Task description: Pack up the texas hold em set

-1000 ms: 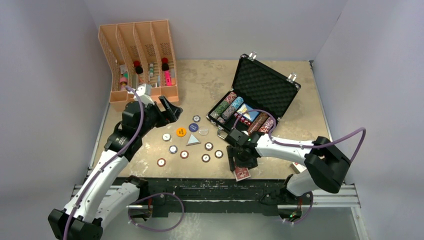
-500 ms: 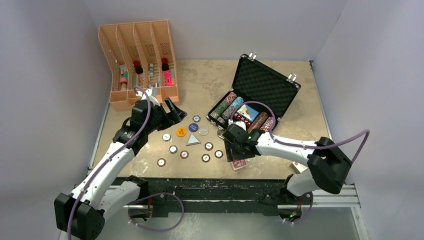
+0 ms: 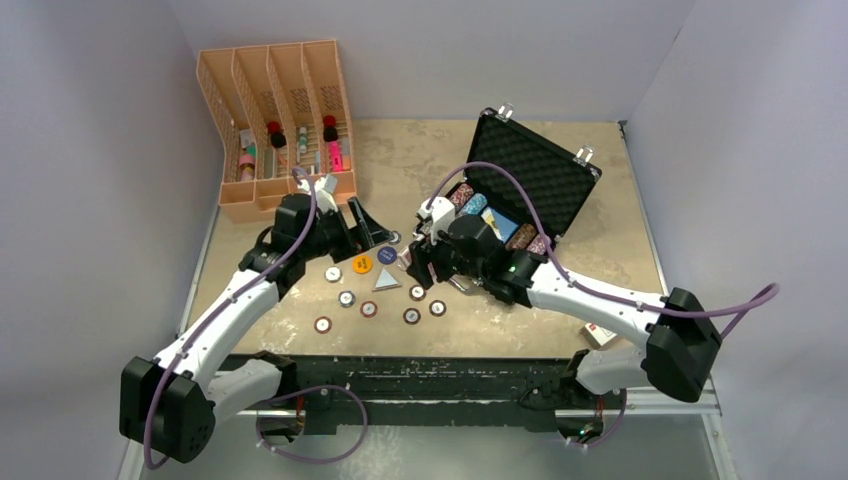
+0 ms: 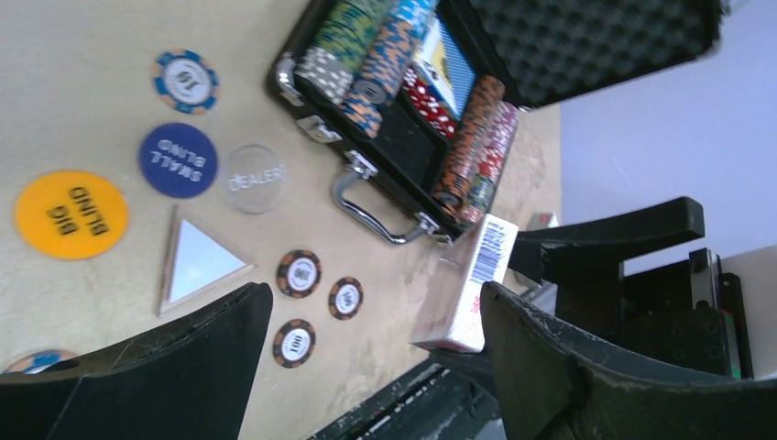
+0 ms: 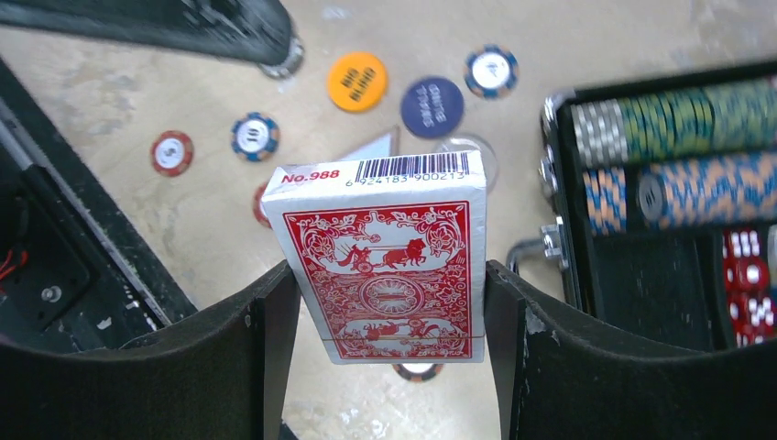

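Note:
The black briefcase (image 3: 530, 170) lies open at the back right, with rows of coloured chips (image 3: 468, 214) in its tray. My right gripper (image 3: 418, 260) hovers by the case's front-left corner. It is shut on the red-backed card deck (image 5: 385, 261), held upright above the table; the deck also shows in the left wrist view (image 4: 469, 284). My left gripper (image 3: 365, 225) is open and empty, well above the loose chips (image 3: 346, 298). The orange big-blind disc (image 3: 362, 264), blue small-blind disc (image 3: 387, 255), clear dealer disc (image 4: 255, 178) and a triangle (image 3: 386, 280) lie between the grippers.
The orange four-slot rack (image 3: 280, 120) with bottles stands at the back left, close behind my left arm. A small white box (image 3: 600, 333) lies at the table's front right edge. The case handle (image 4: 366, 206) faces the loose chips.
My right gripper has lifted the deck from the table's front edge and carried it back and left to the case's front-left corner. My left gripper has moved right, over the chips.

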`<action>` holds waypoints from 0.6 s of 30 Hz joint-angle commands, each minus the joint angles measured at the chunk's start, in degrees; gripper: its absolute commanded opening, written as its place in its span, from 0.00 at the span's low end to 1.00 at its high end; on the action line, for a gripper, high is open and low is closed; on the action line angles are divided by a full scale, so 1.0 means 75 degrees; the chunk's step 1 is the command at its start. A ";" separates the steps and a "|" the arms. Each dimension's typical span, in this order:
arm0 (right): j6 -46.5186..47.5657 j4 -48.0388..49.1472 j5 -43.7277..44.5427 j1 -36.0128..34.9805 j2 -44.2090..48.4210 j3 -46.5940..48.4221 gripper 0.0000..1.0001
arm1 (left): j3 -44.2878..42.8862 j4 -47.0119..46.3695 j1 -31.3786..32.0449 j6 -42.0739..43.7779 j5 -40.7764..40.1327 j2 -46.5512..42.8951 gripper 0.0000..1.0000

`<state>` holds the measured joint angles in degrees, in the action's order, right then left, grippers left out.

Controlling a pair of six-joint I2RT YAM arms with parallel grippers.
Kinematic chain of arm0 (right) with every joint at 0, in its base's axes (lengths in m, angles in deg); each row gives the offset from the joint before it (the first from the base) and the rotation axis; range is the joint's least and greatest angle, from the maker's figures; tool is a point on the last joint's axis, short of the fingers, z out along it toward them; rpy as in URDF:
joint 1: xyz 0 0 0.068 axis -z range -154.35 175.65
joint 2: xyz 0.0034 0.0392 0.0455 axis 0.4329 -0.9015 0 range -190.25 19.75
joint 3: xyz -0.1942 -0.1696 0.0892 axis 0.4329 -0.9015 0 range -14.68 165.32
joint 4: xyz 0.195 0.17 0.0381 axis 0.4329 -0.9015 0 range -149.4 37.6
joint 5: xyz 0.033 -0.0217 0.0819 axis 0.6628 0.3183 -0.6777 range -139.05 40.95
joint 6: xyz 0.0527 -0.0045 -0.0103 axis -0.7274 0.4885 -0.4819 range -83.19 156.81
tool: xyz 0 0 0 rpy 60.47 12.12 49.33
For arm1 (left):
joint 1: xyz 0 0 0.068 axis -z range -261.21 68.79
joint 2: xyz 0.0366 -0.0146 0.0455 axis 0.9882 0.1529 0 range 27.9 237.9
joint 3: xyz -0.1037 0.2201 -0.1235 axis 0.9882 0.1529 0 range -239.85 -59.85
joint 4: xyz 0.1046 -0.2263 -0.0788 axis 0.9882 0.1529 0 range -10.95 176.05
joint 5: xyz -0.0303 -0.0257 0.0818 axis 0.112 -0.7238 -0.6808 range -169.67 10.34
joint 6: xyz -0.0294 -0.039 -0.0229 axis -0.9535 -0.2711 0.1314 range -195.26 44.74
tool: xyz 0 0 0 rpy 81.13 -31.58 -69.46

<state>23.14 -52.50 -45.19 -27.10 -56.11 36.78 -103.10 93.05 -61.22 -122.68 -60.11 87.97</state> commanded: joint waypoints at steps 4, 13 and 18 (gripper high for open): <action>0.1310 0.1125 -0.1280 0.0036 -0.0202 0.0752 0.52 | 0.0384 -0.1635 0.0030 -0.0495 0.1458 -0.0037 0.85; 0.1425 0.1254 -0.1683 0.0235 -0.0094 0.0786 0.52 | 0.0502 -0.1912 0.0236 -0.0708 0.1851 0.0186 0.61; 0.1505 0.1165 -0.2093 0.0288 -0.0128 0.0837 0.52 | 0.0552 -0.2094 0.0423 -0.0759 0.2073 0.0097 0.42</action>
<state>32.80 -48.11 -57.02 -25.44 -58.49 39.76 -99.47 80.79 -59.43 -128.10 -47.98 89.46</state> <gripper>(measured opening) 0.694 0.451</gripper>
